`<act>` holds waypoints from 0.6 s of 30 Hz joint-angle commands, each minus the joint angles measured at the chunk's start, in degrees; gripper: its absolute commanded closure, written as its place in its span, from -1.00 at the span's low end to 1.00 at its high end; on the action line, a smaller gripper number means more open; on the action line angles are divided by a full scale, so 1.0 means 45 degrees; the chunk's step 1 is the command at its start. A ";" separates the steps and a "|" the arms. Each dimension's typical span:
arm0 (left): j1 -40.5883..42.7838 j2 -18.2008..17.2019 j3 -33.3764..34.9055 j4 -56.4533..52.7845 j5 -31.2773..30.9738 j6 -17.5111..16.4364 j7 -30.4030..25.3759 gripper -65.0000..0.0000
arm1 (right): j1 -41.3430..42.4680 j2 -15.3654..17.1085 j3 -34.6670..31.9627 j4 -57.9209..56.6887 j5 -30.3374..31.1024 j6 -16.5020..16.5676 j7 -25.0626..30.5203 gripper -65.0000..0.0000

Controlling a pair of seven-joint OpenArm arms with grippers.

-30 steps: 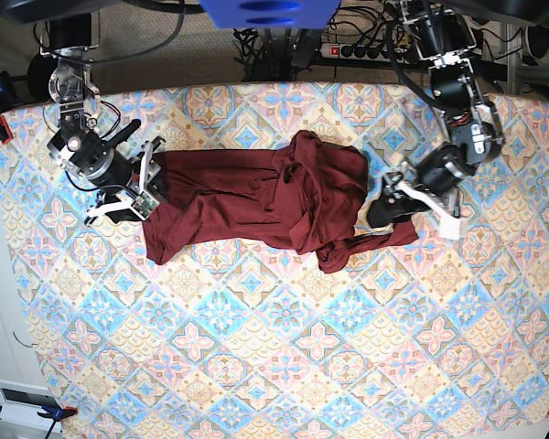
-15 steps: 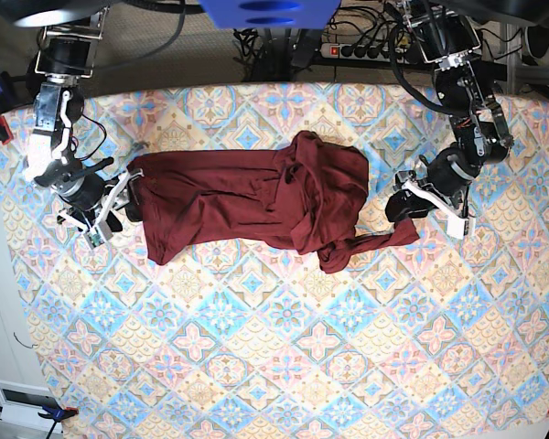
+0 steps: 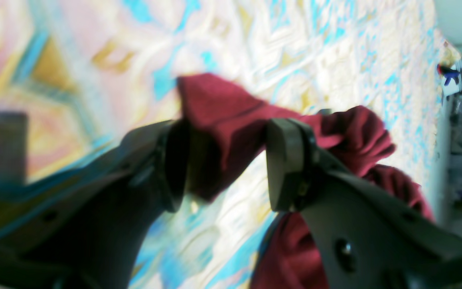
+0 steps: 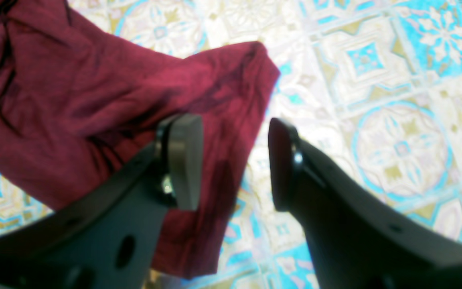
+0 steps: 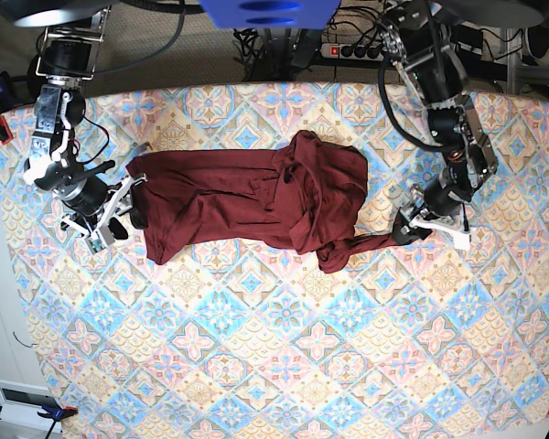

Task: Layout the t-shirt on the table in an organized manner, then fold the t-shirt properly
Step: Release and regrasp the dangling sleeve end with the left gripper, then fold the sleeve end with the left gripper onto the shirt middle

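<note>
Shirt: plain maroon thin-fabric t-shirt lies bunched along far half of pastel diamond-tiled tabletop | Room: near half bare, edges well apart | Left tool: jaws apart around twisted sleeve end | Right tool: jaws apart over shirt's edge | Around: cables, power strip behind.

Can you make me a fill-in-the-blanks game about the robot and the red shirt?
1. The t-shirt is dark ____ in color.
2. The t-shirt lies bunched up on the ____, whose cloth has diamond tiles.
3. In the left wrist view, a strip of shirt fabric sits ____ the two fingers of the left end effector.
4. The right end effector has its fingers spread ____ at the edge of the shirt.

Missing words: red; table; between; apart
</note>
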 commanded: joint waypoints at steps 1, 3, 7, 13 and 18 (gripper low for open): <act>-0.0368 0.0040 -0.0021 -0.0115 -0.0190 -0.0058 -0.0044 0.10 | 0.0199 0.0209 0.0047 0.0242 0.0228 0.0037 0.0258 0.20; -0.0719 0.0059 0.0038 -0.0682 -0.0171 -0.0058 -0.0044 0.12 | 0.0199 0.0209 0.0047 0.0242 0.0228 0.0037 0.0258 0.20; -0.1052 0.0294 0.0624 -0.1229 -0.0308 -0.0175 0.0054 0.46 | 0.0199 0.0209 0.0047 0.0242 0.0228 0.0037 0.0258 0.20; -0.0290 0.0665 0.2421 0.2190 -0.2906 -0.0957 0.0796 1.00 | 0.0258 0.0209 0.0086 0.0242 0.0228 0.0037 0.0258 0.20; -0.0036 0.0860 0.4277 0.4808 -0.4039 -0.1895 0.1480 1.00 | 0.0278 0.0209 0.0106 0.0242 0.0228 0.0037 0.0258 0.20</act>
